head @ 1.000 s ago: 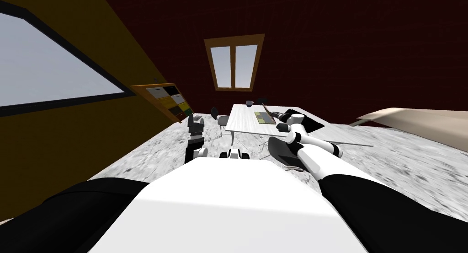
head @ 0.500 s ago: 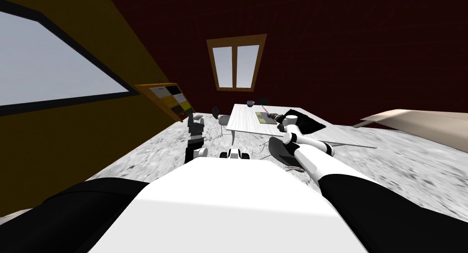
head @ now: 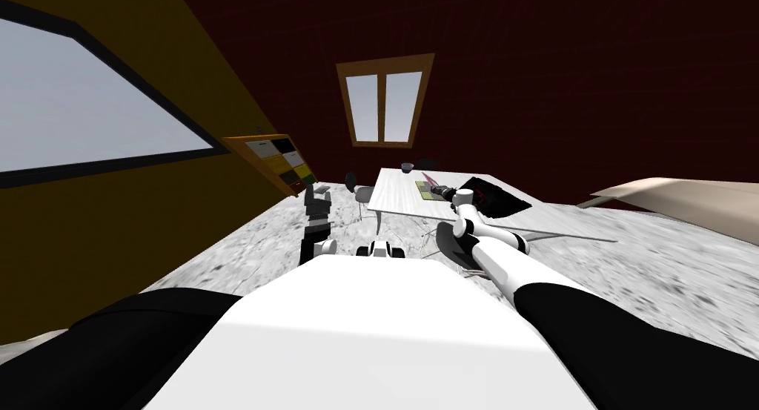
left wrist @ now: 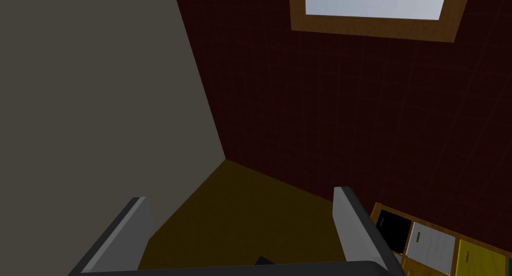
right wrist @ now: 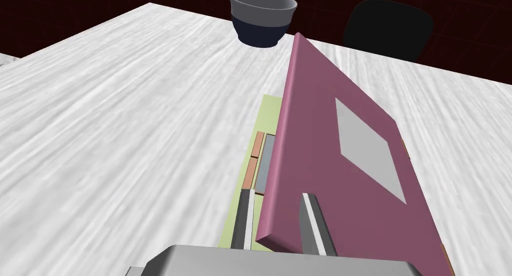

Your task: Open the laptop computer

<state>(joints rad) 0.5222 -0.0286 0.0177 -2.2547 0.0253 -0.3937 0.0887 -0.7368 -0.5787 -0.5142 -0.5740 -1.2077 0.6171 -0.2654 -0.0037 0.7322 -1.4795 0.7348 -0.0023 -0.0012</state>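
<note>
Left arm parked, raised beside the chest and well apart from the work; left gripper [left wrist: 242, 233] has its fingers spread wide with nothing between them. Moving right: white table [right wrist: 125, 113] ahead, dark bowl [right wrist: 262, 16] near its far edge, a dark chair [right wrist: 390, 26] beyond that. The laptop [head: 429, 186] sits on the table on the near side of the bowl, towards the right arm's side. Its mauve lid [right wrist: 320, 113], with a grey square on the outer face, is lifted clear of the pale green base [right wrist: 265, 111]; a wedge of gap shows along the free edge and a strip of keys is exposed beneath it. Right arm stretched out over the table; right gripper [right wrist: 278, 225] has its fingers drawn in narrow, one on each face of the lid at its near corner, not pinching it. Progress, by judgement: the grasp is not made and the lid is partway up, tilted at a slant rather than standing upright, so the opening is begun but not complete. Left to do: swing the lid further back on its hinge until the screen faces outward. Hinge itself is hidden behind the lid, so I cannot tell how much travel remains
</note>
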